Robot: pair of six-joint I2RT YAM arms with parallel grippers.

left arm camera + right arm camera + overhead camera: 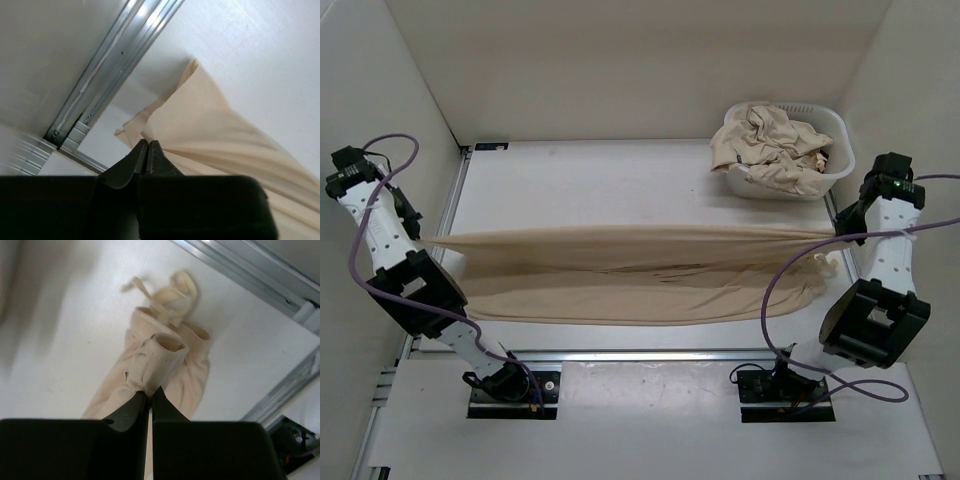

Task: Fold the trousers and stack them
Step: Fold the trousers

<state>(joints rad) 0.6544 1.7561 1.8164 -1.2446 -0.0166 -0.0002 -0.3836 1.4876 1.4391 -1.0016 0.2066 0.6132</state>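
A pair of beige-tan trousers [630, 270] is stretched lengthwise across the table between my two grippers; its upper edge is lifted taut and the rest hangs down onto the table. My left gripper [148, 142] is shut on the trousers' left end [210, 125], at the table's left edge [423, 240]. My right gripper [149, 390] is shut on the waistband end [162, 357], at the right [840, 235]; the drawstring [167, 292] dangles below it. More crumpled beige trousers [765, 140] lie in the basket.
A white plastic laundry basket [835, 170] stands at the back right of the table. Metal rails [107, 65] run along the table's left edge, and a rail also runs along the near edge [640, 355]. White walls enclose the table.
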